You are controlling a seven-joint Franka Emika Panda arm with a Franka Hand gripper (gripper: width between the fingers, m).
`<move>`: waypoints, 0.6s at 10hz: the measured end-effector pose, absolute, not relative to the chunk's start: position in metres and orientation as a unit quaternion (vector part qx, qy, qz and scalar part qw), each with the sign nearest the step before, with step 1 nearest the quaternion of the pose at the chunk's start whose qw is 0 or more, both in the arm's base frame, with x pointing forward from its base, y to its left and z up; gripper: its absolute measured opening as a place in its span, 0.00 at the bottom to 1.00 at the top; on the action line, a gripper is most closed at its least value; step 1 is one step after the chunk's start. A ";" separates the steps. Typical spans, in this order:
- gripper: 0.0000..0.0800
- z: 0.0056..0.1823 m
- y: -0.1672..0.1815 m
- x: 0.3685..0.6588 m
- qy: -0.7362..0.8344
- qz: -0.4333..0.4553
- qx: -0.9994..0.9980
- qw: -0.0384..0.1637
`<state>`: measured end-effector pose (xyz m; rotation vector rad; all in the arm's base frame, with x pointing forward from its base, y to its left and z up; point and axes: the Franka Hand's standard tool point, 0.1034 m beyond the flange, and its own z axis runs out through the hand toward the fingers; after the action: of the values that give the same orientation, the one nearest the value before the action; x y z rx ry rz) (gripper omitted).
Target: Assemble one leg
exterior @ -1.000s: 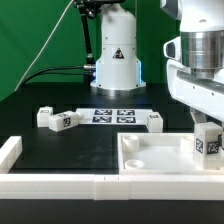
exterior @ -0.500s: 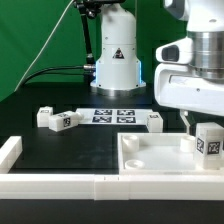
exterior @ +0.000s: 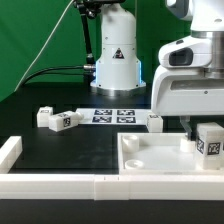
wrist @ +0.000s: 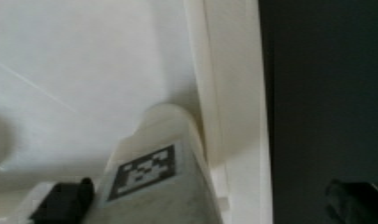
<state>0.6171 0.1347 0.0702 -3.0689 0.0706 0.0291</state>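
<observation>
The leg (exterior: 209, 139), a small white block with a black-and-white tag, stands upright in the corner of the large white panel (exterior: 150, 160) at the exterior view's right. My gripper (exterior: 200, 120) hangs just above and around it, and only one dark finger (exterior: 189, 125) shows beside the block. In the wrist view the leg (wrist: 159, 165) lies between the two dark fingertips of my gripper (wrist: 207, 203). One fingertip (wrist: 65, 200) is close beside it and the other is far off, so the jaws are open.
Three more white tagged blocks lie on the black table: two at the left (exterior: 46, 117) (exterior: 64, 122) and one near the middle (exterior: 155, 121). The marker board (exterior: 113, 115) lies behind them. A white rail (exterior: 60, 185) runs along the front edge. The arm's base (exterior: 117, 60) stands at the back.
My hand has turned about its vertical axis, so a broader face shows now, and it has stayed almost in place. The leg has stayed in the panel's corner.
</observation>
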 end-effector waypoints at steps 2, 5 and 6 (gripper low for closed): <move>0.81 0.070 0.131 0.617 -0.086 0.006 -0.996 0.033; 0.66 0.070 0.130 0.618 -0.127 0.004 -0.991 0.033; 0.49 0.070 0.130 0.618 -0.126 0.004 -0.991 0.033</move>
<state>0.6178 0.1302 0.0700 -3.0508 -0.3892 0.0135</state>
